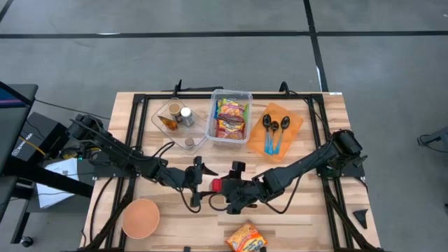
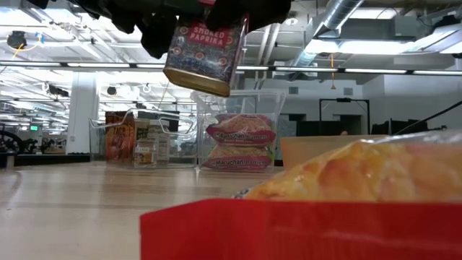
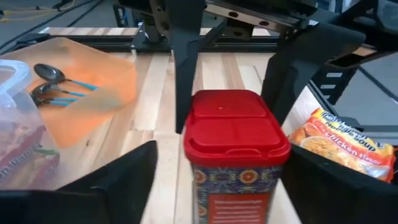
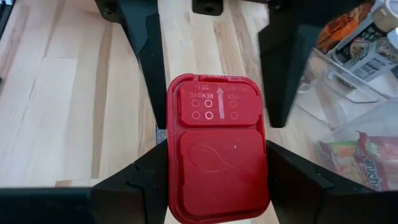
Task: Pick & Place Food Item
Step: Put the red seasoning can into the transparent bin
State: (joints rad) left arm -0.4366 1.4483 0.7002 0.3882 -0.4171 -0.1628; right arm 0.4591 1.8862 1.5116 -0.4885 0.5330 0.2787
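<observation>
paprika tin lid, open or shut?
Shut. The red lid of the smoked paprika tin sits flat on the tin with both flaps down in both wrist views, between the right gripper fingers.

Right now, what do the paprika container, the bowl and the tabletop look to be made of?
Paprika container: glossy red lid, likely plastic; printed body, possibly tin, unclear.
Bowl: matte peach-orange, plastic or ceramic, can't tell.
Tabletop: pale wood planks, visible grain and seams.

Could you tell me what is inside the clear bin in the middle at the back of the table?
The clear bin holds stacked ramen packets; two show in the low view. Anything beneath them is covered.
</observation>
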